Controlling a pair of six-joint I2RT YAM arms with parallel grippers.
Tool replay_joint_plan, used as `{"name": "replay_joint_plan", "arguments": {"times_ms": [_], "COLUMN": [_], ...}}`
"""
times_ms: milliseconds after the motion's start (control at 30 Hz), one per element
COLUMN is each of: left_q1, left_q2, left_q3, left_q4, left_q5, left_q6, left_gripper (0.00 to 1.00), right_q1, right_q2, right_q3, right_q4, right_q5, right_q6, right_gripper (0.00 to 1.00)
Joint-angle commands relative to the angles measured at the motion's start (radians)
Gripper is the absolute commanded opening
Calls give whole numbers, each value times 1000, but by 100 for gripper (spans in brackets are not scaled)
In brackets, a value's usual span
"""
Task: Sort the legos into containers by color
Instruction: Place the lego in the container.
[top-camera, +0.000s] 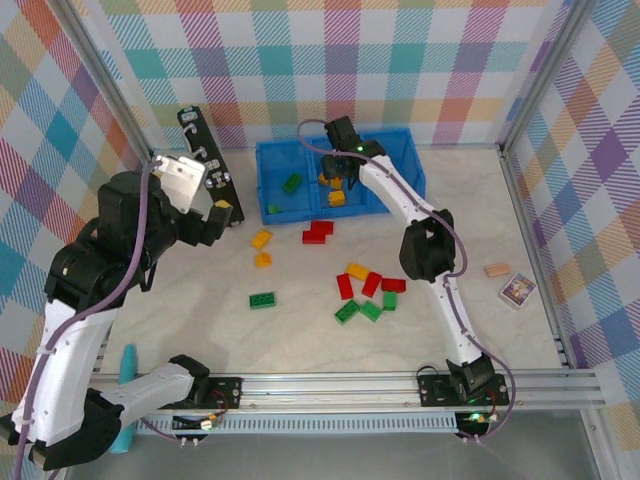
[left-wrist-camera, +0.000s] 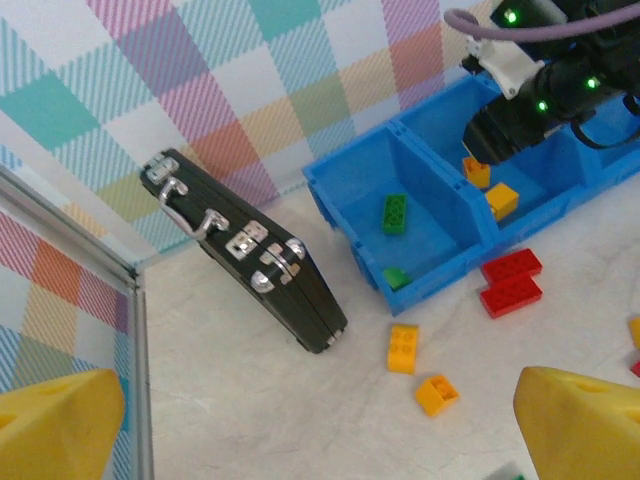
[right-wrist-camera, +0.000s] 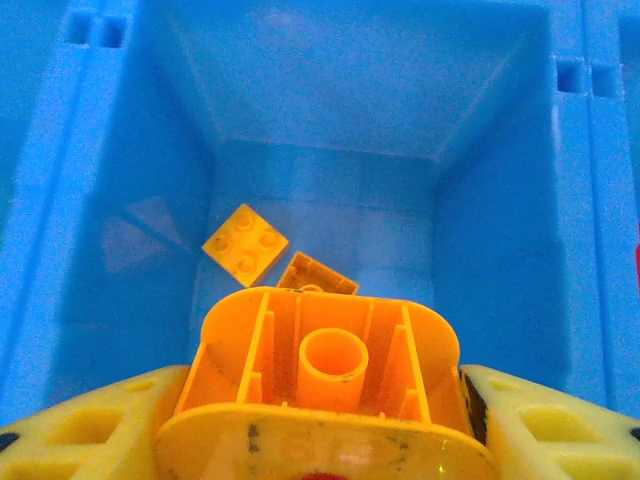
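The blue bin (top-camera: 268, 152) stands at the back of the table. My right gripper (top-camera: 338, 178) hangs over its middle compartment, shut on a yellow-orange lego (right-wrist-camera: 325, 365) seen from its hollow underside. Below it, two yellow-orange legos (right-wrist-camera: 245, 243) lie on the blue floor (right-wrist-camera: 330, 200). The left compartment holds a green lego (left-wrist-camera: 394, 213). My left gripper (top-camera: 208, 222) stands open above the table beside the bin, with bare tabletop between its yellow fingers (left-wrist-camera: 60, 425). Two yellow-orange legos (left-wrist-camera: 403, 348) and two red ones (left-wrist-camera: 510, 282) lie in front of the bin.
A black briefcase (top-camera: 205, 160) with silver latches lies left of the bin. A cluster of red, green and yellow legos (top-camera: 370, 290) sits mid-table, with a lone green one (top-camera: 262, 299) to its left. A small wooden block (top-camera: 497, 270) and a card box (top-camera: 517, 290) lie at right.
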Motion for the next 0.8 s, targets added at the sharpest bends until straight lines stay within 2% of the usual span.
{"name": "replay_joint_plan", "arguments": {"times_ms": [0,133,300,433,533,767], "left_q1": [15,26,36,37,37,28], "left_q2": [28,50,68,76,91,109], "left_q3": [23,5,-88,-257,-380,-617], "left_q4": [-38,-52,-65,-7,47,192], "left_q5": [36,51,96,191,222,197], "left_q6": [-71,-143,-324,-518,-625,-792], "left_gripper": [100,100,100,100,100,100], "right_q1": [-19,-21,-22,-22,-22,-24], "right_q2": [18,29,-5,-14,-40,-158], "right_q3": [31,3,-61,-58,-81,-199], "right_q4": [25,47,105,110,128,218], "right_q5": [-71,-112,-138,-163,-181,-223], "right_q6": [44,58,36,17,3,-40], "right_gripper": [49,53,59,67,73,87]}}
